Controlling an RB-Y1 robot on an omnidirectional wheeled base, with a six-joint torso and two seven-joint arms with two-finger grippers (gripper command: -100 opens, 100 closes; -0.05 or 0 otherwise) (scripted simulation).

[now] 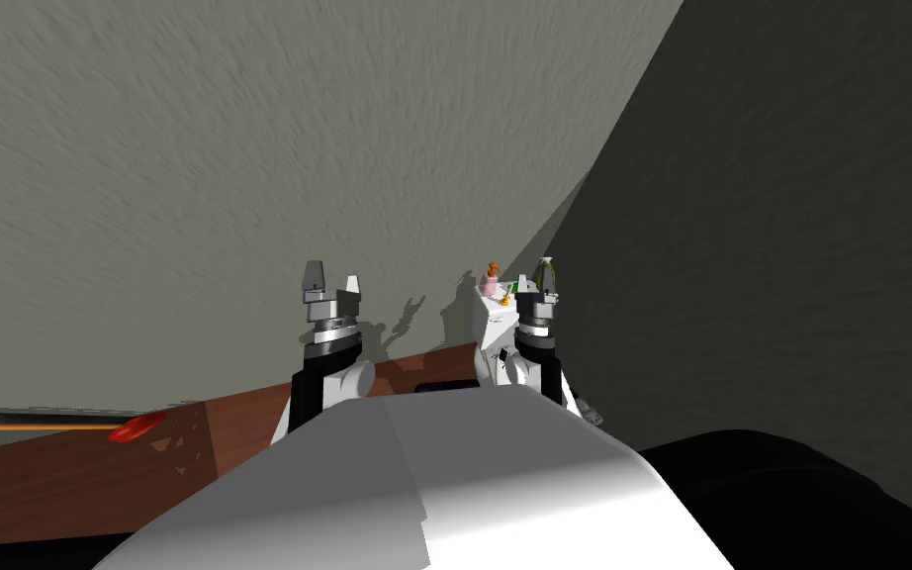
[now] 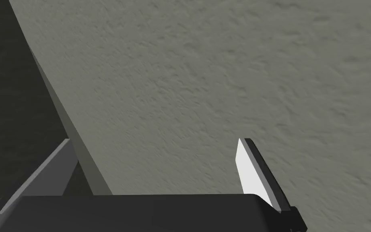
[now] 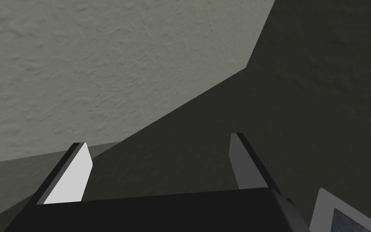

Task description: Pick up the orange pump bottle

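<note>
The right gripper (image 3: 157,139) has its two fingers spread wide with nothing between them. The left gripper (image 2: 154,141) is likewise released and empty. Both are raised toward a grey wall (image 1: 246,148). The pump bottle (image 1: 491,281), pinkish with an orange top, stands upright on a white piece of furniture (image 1: 492,332) in the wall corner. From the head it shows between the two grippers, nearer the right one.
</note>
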